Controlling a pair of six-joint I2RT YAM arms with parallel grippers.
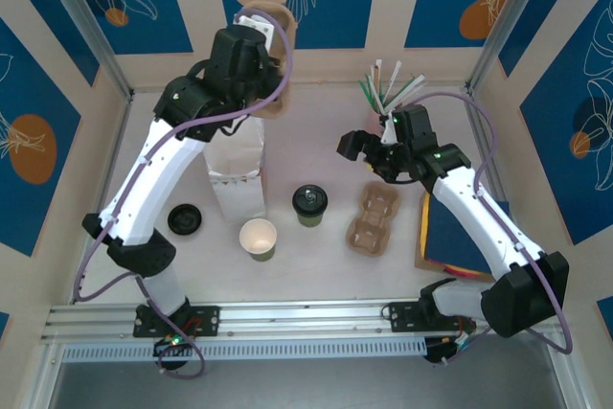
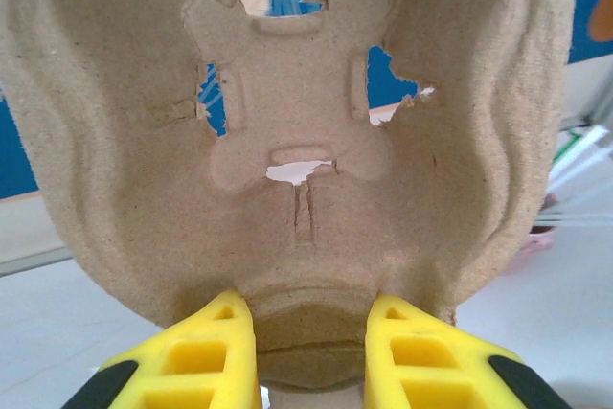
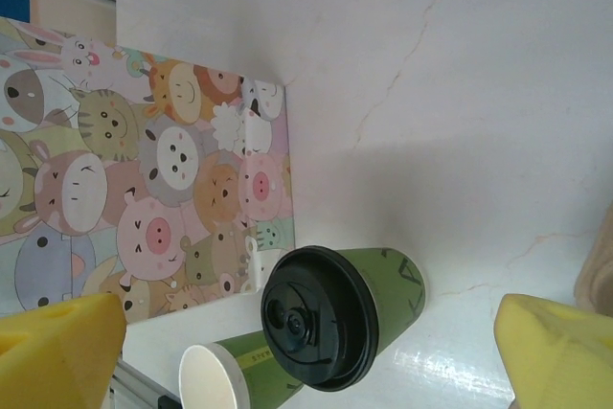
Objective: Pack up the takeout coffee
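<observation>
Clamping cardboard tray [image 2: 115, 150] near tabletop's [image 1: 321, 141] far edge, left gripper [image 2: 311, 332], right gripper [image 1: 356, 148] spread wide, lidded coffee cup [image 1: 309, 202] mid-tabletop, untouched.

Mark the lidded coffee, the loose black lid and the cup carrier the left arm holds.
takeout coffee [image 1: 309, 201]: top external view, centre of its black lid.
loose black lid [image 1: 184, 219]: top external view, its middle.
held cup carrier [image 2: 306, 122]: left wrist view, flat centre between the cutouts.
</observation>
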